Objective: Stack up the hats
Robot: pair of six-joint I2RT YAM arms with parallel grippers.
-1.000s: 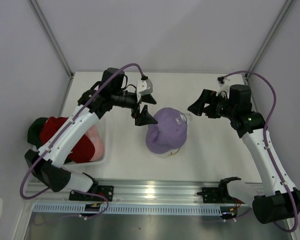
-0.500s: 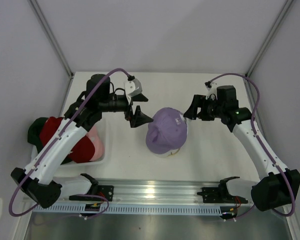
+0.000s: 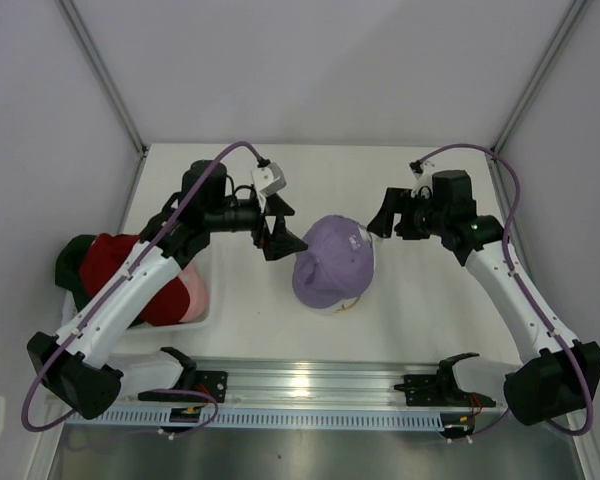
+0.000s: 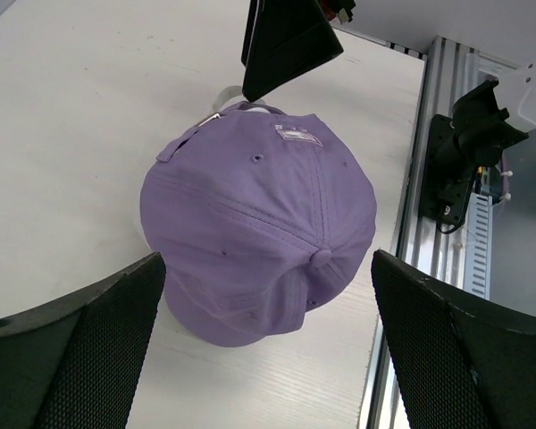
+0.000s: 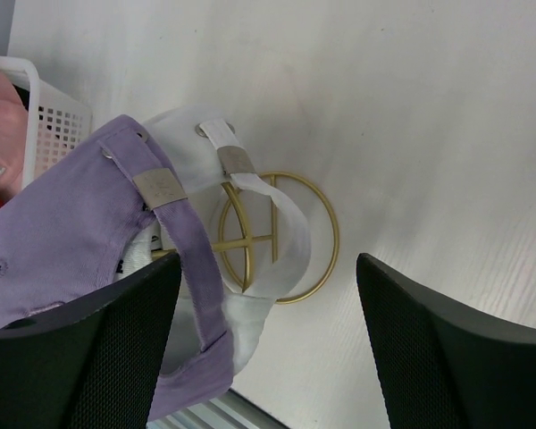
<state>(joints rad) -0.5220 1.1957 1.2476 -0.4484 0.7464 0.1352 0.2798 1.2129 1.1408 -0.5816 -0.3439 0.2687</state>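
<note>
— Where's the lavender cap [image 3: 332, 262]?
— Mid-counter, perched on the gold stand [image 5: 336, 234], over a white cap [image 5: 290, 237]. The other caps [image 3: 110, 260] sit in the tray [image 3: 208, 290] to my left.
— And your claws?
— My left claw [image 3: 283, 225] gapes, empty, just beside the crown. My right claw [image 3: 382, 217] is wide too, holding nothing, near the straps.
— The risk?
— I think a nudge could tip the stand, or I'd pinch both straps and drag the white cap along.

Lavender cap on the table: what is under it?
A white cap sits under the lavender cap, over a gold wire stand whose ring base shows. The stand's upper part is covered.
</note>
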